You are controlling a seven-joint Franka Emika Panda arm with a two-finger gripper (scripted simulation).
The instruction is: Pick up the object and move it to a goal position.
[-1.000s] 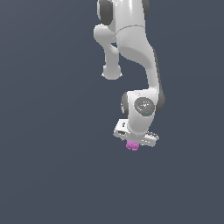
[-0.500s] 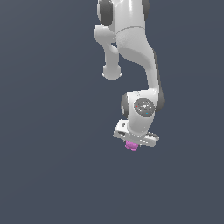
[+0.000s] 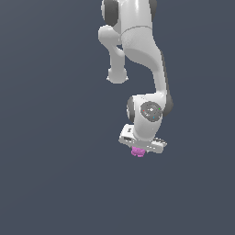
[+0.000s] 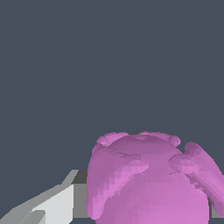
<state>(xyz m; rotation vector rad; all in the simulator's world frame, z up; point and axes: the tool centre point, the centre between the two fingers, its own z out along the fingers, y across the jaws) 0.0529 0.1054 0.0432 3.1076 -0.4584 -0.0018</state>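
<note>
The object (image 3: 137, 152) is a small pink-magenta lumpy blob sitting directly under the white hand of the arm in the exterior view. My gripper (image 3: 139, 148) points downward with the blob between its fingers. In the wrist view the object (image 4: 148, 179) looms very large and close, with bumpy knobs on its surface. A white and grey finger (image 4: 57, 204) presses against one side of it, and a sliver of the other finger shows at the opposite edge. The jaws look shut on the blob.
The white arm (image 3: 142, 50) rises from the hand to the top of the exterior view. Everything around is a flat dark grey-blue background with no other objects, edges or marker visible.
Almost nothing differs; the hand and the pink blob have stayed in nearly the same spot over the last second.
</note>
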